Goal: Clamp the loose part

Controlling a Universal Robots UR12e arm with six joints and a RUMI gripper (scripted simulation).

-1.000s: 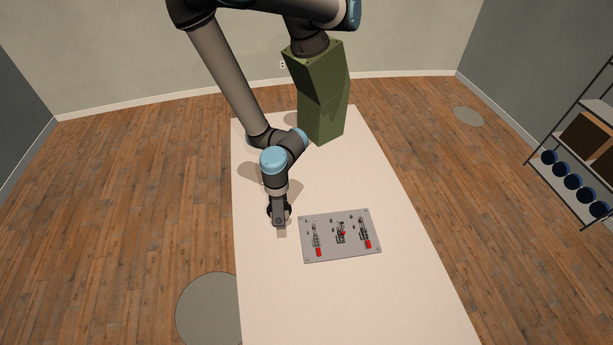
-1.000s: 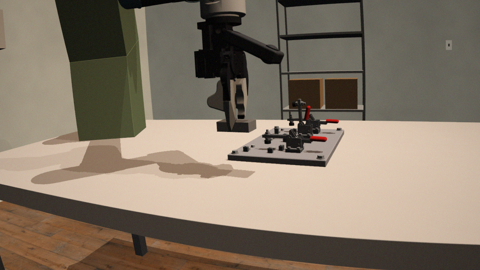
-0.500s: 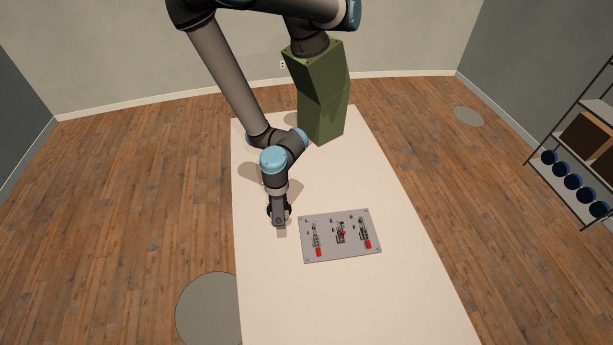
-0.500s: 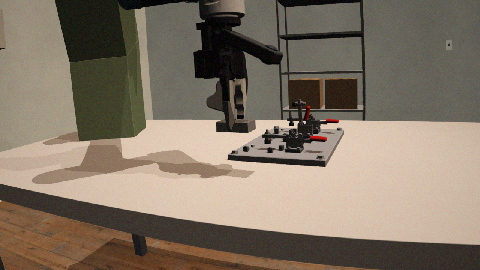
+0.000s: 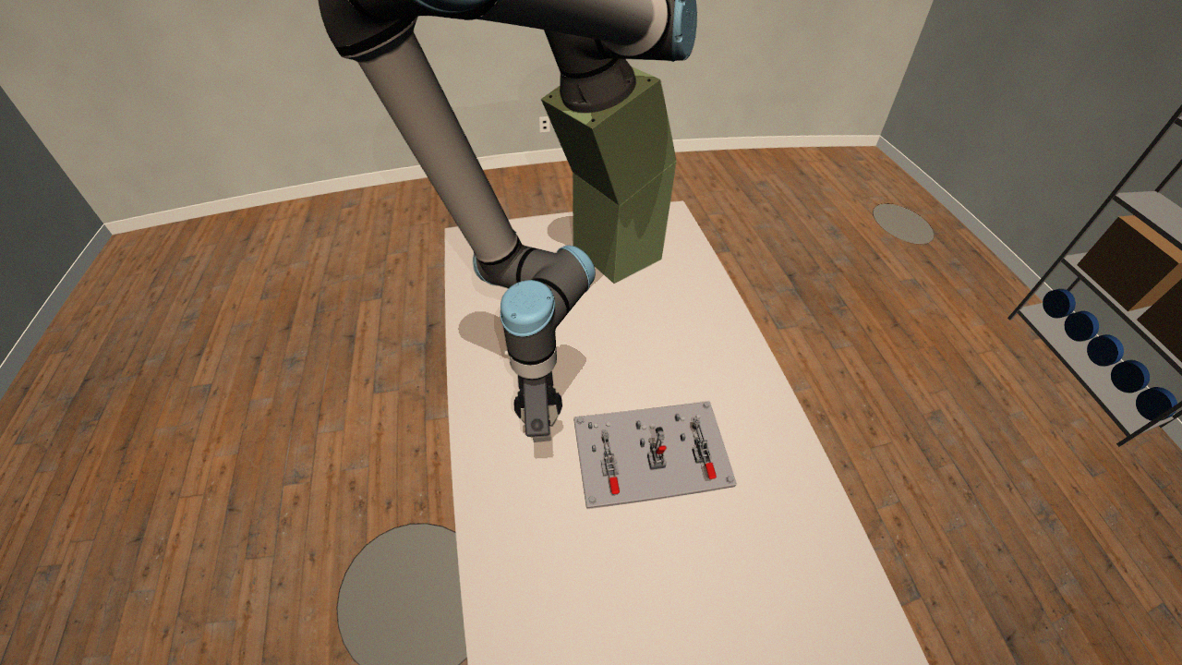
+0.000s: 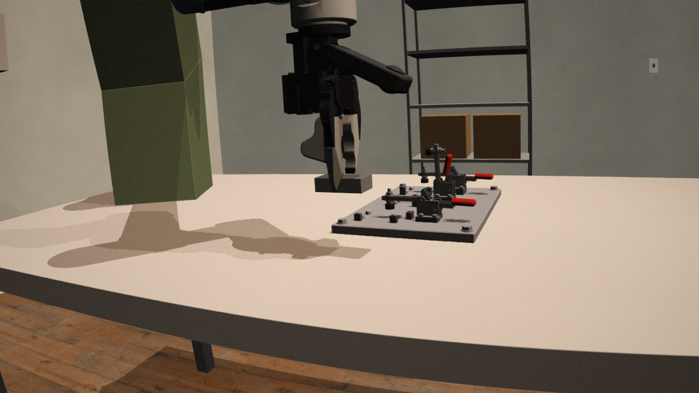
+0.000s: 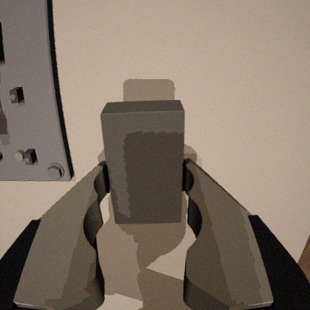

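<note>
1. The black two-jaw gripper with grey-brown fingers (image 5: 540,425) (image 6: 343,179) is partly closed, its fingers touching both long sides of a grey rectangular block (image 6: 325,185) (image 7: 144,164).
2. The block is the task's part: held above the pale table top (image 5: 661,570) (image 6: 537,273) (image 7: 241,77), at centre in the wrist view, left of the fixture in the exterior view, its shadow apart from it.
3. The flat grey fixture plate (image 5: 636,484) (image 6: 459,215) (image 7: 32,120) lies right of the gripper in the top view and at upper left in the wrist view.
4. On it, the left (image 5: 609,463) (image 6: 428,207) and right (image 5: 702,451) (image 6: 459,183) red-handled metal clamps, as placed in the top view, have level bars and handles.
5. The middle red-handled metal clamp (image 5: 657,458) (image 6: 443,188) has its bar upright.

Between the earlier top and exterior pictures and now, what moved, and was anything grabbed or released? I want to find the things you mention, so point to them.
Nothing clearly moved. The claw (image 5: 538,436) (image 6: 342,179) (image 7: 145,163) is now shut on the grey block (image 6: 325,184) (image 7: 151,194); its fingers were already at the block, and the earlier views don't settle exactly when it gripped. No release shows. The fixture plate (image 5: 636,488) (image 6: 405,232) (image 7: 39,120) and its clamps stayed as they were.
</note>
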